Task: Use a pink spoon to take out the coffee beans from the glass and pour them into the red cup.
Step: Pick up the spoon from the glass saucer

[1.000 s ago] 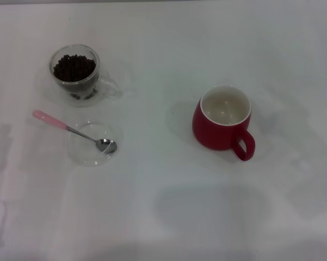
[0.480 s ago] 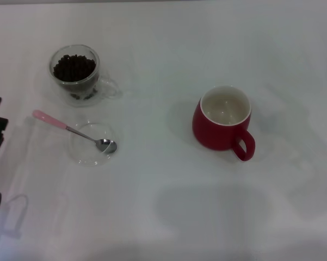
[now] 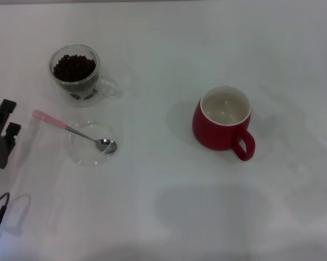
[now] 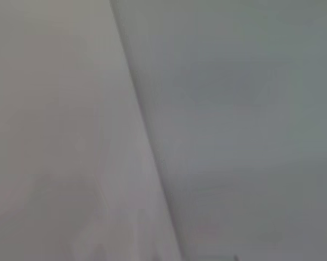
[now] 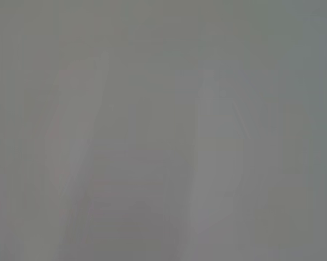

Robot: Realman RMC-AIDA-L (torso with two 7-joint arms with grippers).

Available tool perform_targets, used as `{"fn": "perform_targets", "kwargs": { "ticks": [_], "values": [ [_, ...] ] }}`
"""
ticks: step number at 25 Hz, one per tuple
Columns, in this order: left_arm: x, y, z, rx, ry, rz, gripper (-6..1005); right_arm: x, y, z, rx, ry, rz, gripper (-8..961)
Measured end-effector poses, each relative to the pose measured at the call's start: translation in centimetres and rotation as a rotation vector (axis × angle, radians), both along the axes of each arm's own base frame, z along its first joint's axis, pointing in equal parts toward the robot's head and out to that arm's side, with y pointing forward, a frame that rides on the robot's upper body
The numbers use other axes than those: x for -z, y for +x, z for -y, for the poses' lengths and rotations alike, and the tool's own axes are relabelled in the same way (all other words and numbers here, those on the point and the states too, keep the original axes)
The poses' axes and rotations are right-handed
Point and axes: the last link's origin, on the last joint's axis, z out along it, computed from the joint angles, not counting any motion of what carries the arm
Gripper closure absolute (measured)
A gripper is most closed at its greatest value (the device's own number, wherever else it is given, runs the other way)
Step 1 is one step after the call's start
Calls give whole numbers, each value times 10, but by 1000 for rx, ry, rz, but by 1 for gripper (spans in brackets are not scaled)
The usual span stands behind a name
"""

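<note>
Two vessels and a spoon sit on the white worktop (image 3: 168, 217) in the head view. Far on the left side stands the glass (image 3: 76, 73), upright, its clear handle pointing toward the middle of the worktop, with the coffee beans (image 3: 74, 67) heaped inside it nearly to the rim. Just nearer the robot lies a flat clear dish (image 3: 94, 143). The pink spoon (image 3: 73, 131) rests across that dish: its metal bowl lies inside the dish, and its stem runs out over the rim so that the pale pink handle end points toward the left edge of the worktop. The red cup (image 3: 223, 120) stands well apart on the right side, upright, white inside showing and with no beans visible in it, its loop handle turned toward the robot and to the right.

At the left edge of the head view the left gripper (image 3: 4, 126) shows, with two dark fingertips apart, so it is open and grips nothing. It is near the spoon's pink end but not touching it. A thin cable hangs below it. Both wrist views show only blurred pale surface. No part of the right gripper is visible.
</note>
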Motion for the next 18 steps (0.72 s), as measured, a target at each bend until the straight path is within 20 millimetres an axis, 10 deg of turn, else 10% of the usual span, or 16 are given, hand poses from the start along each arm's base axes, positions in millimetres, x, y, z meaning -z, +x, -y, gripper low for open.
{"fn": "perform_targets", "kwargs": {
  "ticks": [18],
  "values": [
    [8,10,-22,102,-113,-77,164,8,-3,8,-5,-3,-23,288]
  ]
}}
